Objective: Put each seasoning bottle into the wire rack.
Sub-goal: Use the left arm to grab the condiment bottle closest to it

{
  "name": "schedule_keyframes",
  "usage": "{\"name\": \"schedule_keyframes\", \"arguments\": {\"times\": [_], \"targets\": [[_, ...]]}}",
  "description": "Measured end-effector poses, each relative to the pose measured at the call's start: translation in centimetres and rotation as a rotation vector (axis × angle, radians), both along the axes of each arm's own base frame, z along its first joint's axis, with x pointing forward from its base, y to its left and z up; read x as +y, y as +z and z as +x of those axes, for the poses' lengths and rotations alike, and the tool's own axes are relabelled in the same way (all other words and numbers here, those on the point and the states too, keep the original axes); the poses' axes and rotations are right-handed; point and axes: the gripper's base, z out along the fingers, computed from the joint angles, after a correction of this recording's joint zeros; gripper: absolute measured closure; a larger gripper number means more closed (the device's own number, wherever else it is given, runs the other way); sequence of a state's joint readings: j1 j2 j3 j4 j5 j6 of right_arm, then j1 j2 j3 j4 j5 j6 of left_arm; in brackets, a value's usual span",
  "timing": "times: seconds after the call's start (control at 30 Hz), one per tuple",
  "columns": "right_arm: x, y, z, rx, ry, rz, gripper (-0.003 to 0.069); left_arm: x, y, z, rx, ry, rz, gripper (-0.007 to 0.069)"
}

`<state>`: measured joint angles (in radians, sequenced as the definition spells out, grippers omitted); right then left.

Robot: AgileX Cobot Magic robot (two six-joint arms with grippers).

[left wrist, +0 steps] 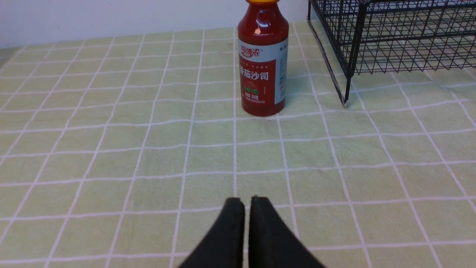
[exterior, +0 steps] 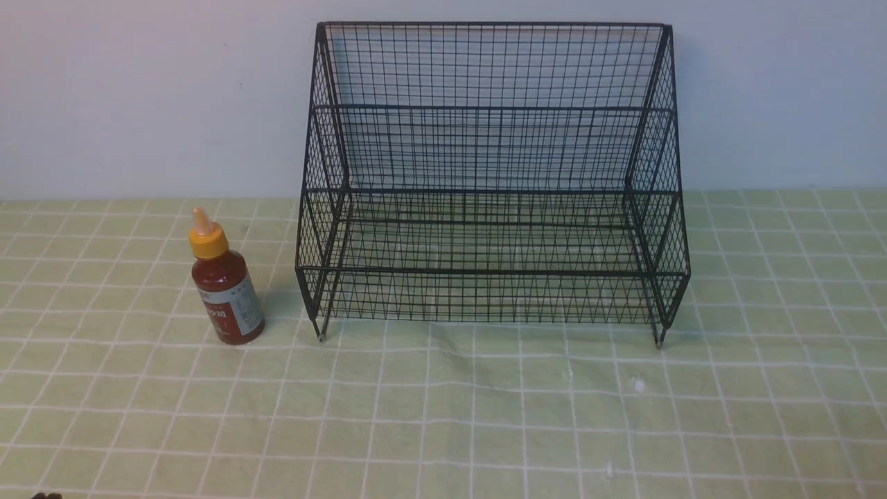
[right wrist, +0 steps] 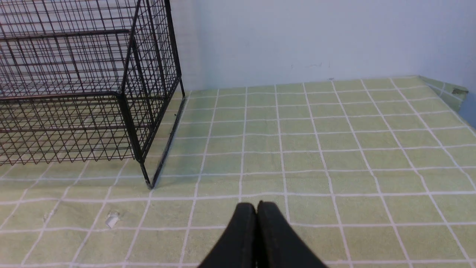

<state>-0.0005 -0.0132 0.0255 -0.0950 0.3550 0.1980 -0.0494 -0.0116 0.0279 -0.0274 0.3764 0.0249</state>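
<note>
Rack (left wrist: 357, 41) and bottle (left wrist: 263, 63) overrun the top edge of the left wrist view, both arms' jaws pressed together.

bottle (exterior: 227, 291): dark red, glossy | bottle cap (exterior: 208, 241): yellow-orange, nozzle paler orange | label (exterior: 231, 309): red and pale grey, white lettering, small green mark | rack (exterior: 492, 272): black, gridded mesh | tablecloth (exterior: 443, 416): pale green, white checked lines | wall (exterior: 152, 97): pale blue-white, faint pinkish tint | gripper fingers (left wrist: 232, 230): black
</note>
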Motion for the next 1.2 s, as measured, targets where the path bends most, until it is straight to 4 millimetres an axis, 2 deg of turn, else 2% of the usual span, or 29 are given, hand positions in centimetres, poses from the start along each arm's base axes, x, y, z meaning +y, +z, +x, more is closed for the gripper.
{"name": "schedule_keyframes", "arguments": {"times": [1.1,1.2], "targets": [[0.0,0.0,0.0,0.0,0.0,0.0,0.0673,0.12,0.01,0.01,-0.003,0.002,0.037,0.0621],[0.0,0.0,0.0,0.0,0.0,0.0,0.0673,0.02,0.42,0.13,-0.048,0.015,-0.047,0.0621]]}}
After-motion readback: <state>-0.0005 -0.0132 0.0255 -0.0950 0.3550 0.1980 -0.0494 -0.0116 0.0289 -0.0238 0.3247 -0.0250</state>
